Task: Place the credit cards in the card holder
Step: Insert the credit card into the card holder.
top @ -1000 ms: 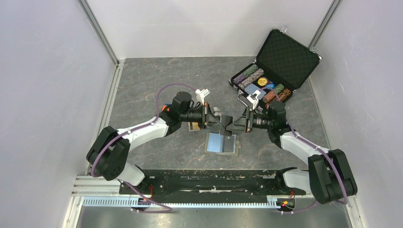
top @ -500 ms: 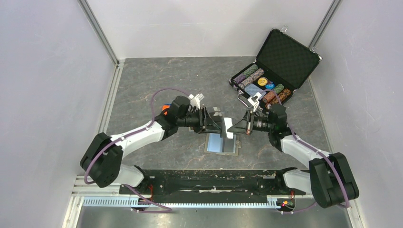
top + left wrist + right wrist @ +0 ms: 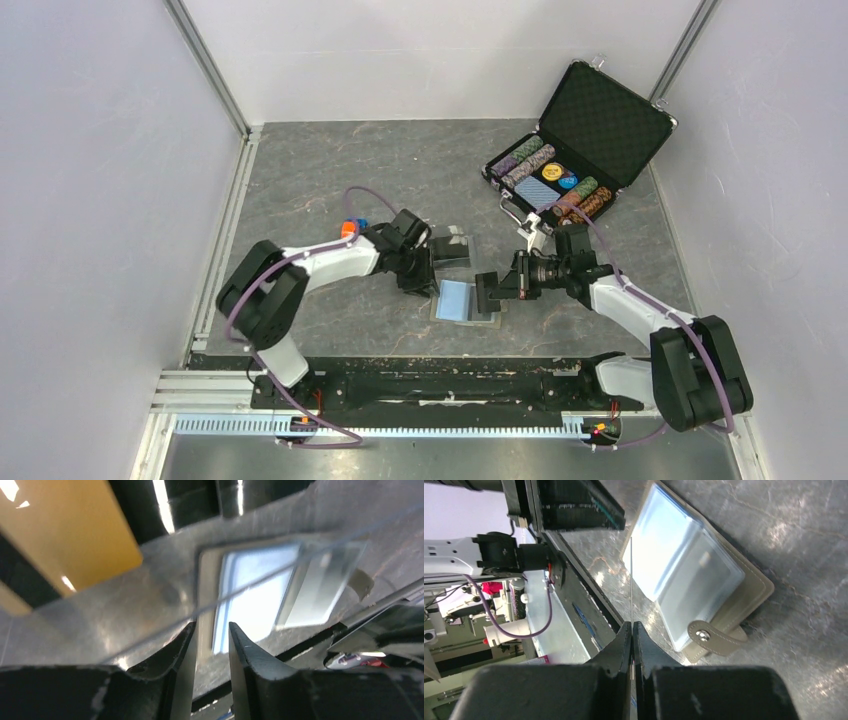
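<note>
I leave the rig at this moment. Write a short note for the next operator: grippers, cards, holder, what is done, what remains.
Right gripper: shut on a card, seen edge-on, its tip near the edge of the open card holder.
Left gripper: fingers slightly apart beside the holder; whether it holds anything I cannot tell.
Orange-tan card: outside the holder, beyond the left gripper.
Done: holder lies open on the table; one card is in the right gripper.
Left: slide the held card into a sleeve, then the orange-tan card. No card is clearly inside yet.
</note>
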